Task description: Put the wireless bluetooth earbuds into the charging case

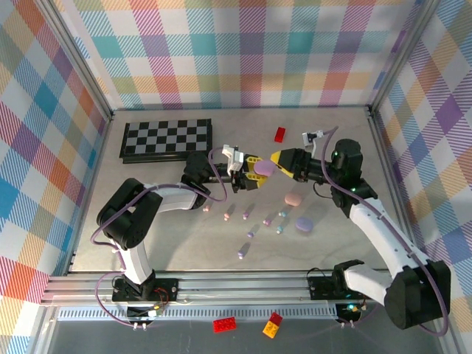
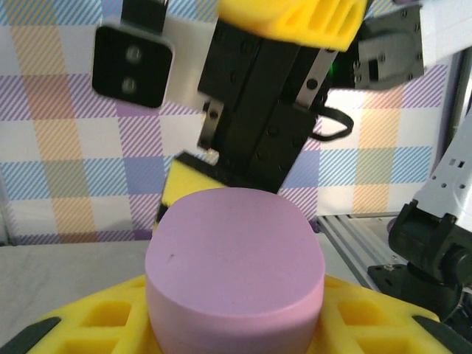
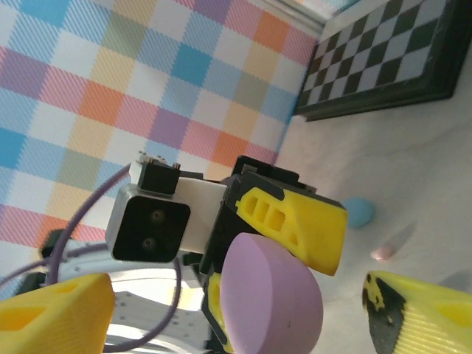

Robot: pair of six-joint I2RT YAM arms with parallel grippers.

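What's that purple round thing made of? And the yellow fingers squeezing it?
The purple case looks like smooth plastic with a matte finish: even colour, soft rounded edges, hardly any glare. The yellow fingers of the left gripper look like hard plastic, maybe printed: dull surface with hollow slots.

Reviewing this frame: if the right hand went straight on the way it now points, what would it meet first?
The purple charging case, gripped in the left hand, sits directly ahead of the open right hand. The gap looks small, though depth is unclear.
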